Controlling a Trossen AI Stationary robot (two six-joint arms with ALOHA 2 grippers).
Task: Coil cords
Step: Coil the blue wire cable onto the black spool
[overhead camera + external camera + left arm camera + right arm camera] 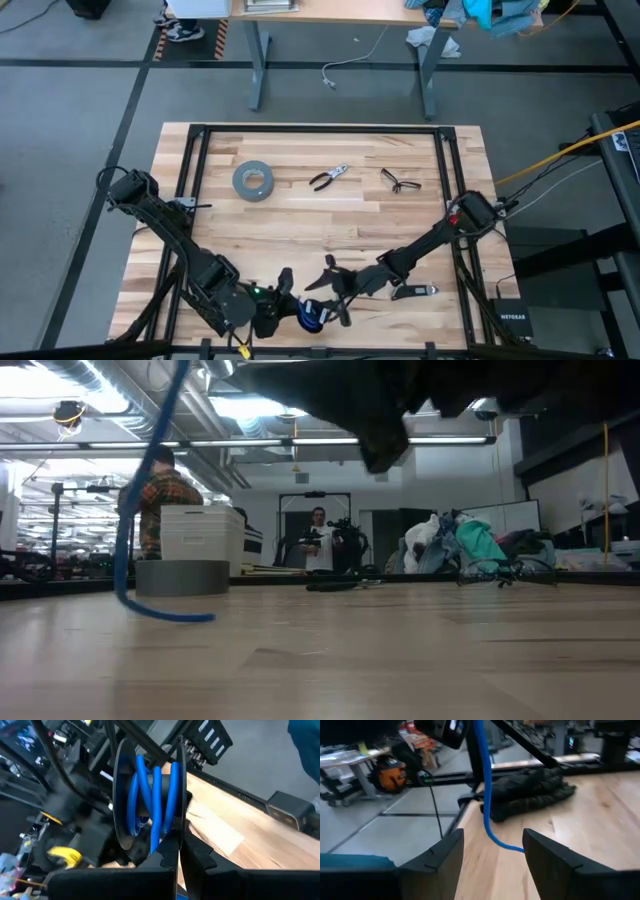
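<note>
Gripper on our left arm (172, 847) is clamped on the rim of the spool holding the cords (150, 795), a blue coil at the table's (330, 215) near edge. Our right gripper (492, 855) is half open around a loose strand (light, floppy, probably slippery); grasp it near the coil.
</note>
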